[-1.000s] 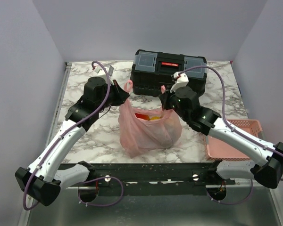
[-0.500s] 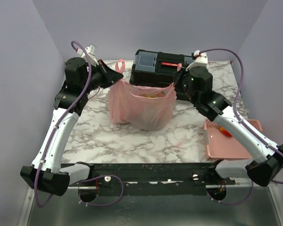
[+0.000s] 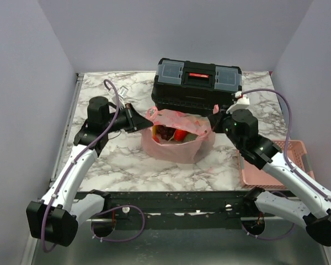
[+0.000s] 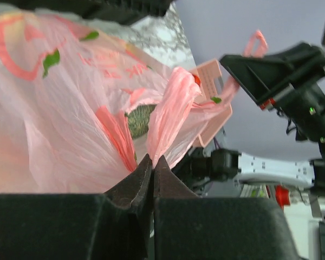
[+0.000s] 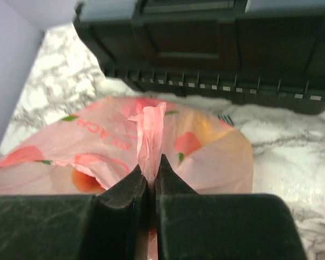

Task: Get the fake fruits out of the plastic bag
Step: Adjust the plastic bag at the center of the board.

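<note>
The plastic bag (image 3: 175, 148) rests on the marble table in front of the toolbox, thin crinkled pink, with its mouth pulled open. Inside it, fake fruits show: a dark purple grape bunch (image 3: 164, 132), a red one (image 3: 180, 135) and a bit of yellow (image 3: 192, 130). My left gripper (image 3: 149, 117) is shut on the bag's left handle loop (image 4: 165, 116), and my right gripper (image 3: 210, 126) is shut on the right handle loop (image 5: 150, 135). A greenish fruit (image 4: 140, 120) shows through the open mouth in the left wrist view. The other fruits are hidden.
A black toolbox (image 3: 197, 83) stands right behind the bag. A rigid pink slotted basket (image 3: 277, 165) lies at the right edge, partly under my right arm. Bare marble lies left of the bag and along the front edge.
Both arms raised the bag toward the toolbox, then drew it back. The bag now sits slumped with its mouth spread wider.
</note>
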{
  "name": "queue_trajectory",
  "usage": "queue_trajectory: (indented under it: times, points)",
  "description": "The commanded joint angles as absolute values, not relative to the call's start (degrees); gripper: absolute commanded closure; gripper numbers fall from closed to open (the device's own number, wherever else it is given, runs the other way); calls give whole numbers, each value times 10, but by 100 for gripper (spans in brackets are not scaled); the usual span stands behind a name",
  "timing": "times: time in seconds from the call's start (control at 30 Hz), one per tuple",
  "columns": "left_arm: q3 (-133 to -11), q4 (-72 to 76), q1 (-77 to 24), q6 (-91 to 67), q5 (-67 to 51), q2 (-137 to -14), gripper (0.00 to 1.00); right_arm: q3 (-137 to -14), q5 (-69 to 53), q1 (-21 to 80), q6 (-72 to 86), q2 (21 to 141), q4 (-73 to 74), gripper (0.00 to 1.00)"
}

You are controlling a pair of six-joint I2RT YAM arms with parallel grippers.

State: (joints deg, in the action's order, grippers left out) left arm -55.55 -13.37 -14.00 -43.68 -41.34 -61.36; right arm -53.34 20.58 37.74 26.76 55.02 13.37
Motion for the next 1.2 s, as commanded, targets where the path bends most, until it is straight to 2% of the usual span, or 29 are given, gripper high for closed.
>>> queue_trajectory:
  times: [0.0,0.07,0.1,0.13,0.27,0.4,0.57,0.73,0.83,0.93,1.03,1.17]
  points:
    - [-471,-86,-141,-417,-498,-553,100,-495,156,375,301,536,168,87]
    - [-445,-82,-141,-421,-507,-533,100,-498,153,375,294,534,190,75]
    - [-436,-79,-141,-423,-510,-525,100,-505,144,375,285,533,201,61]
    - [-424,-72,-142,-427,-512,-517,100,-513,124,375,270,535,207,52]
    - [-402,-53,-142,-433,-507,-499,100,-567,51,375,217,549,244,20]
    - [-396,-57,-142,-425,-504,-501,100,-644,45,375,182,567,296,1]
    - [-373,-47,-142,-430,-506,-511,100,-707,6,376,166,587,286,0]
    - [-352,-44,-143,-429,-488,-517,100,-738,-125,377,195,645,229,0]
    - [-342,-29,-143,-443,-486,-521,100,-720,-175,401,233,684,172,5]
    - [-325,-3,-143,-461,-493,-528,100,-694,-176,465,255,723,118,16]
    - [-315,15,-143,-476,-496,-535,100,-686,-114,526,251,764,113,32]
    - [-306,7,-143,-480,-466,-516,100,-626,-63,535,273,774,72,44]
